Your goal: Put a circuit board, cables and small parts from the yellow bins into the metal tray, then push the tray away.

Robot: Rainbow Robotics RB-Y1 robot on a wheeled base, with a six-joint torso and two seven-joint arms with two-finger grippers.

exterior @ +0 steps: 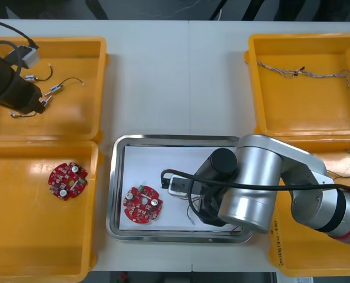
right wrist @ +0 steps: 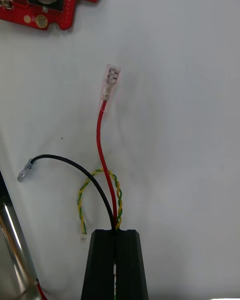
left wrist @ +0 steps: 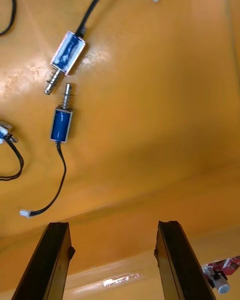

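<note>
Red, black and yellow-green leads make up 1 cable bundle (right wrist: 102, 145), pinched between the closed black fingers of the right gripper (right wrist: 116, 237), which stand apart only by the width of the wires. In the front view this arm covers the lower centre-right of the frame, above the metal tray (exterior: 117, 188). The free ends of the leads lie spread on the tray's white floor (exterior: 163, 159), just beyond the fingertips and apart from the round red circuit board (exterior: 142, 205) resting at the tray's lower left. The left gripper (left wrist: 112, 225) hangs over the yellow bin (exterior: 98, 88) at the upper left of the frame, fingers wide apart and holding nothing, with 3 blue-bodied small metal parts (left wrist: 67, 55) on the bin floor ahead of them. Step in hand, by judgement: setting the bundle down. To do it well, the fingers should part only while low over the white floor, so that the leads drop flat rather than spring. The withdrawal should go straight up, since a thin lead can cling to a finger and be dragged out. Keeping the bundle clear of the board and inside the rim should spare trouble when the tray is pushed.
</note>
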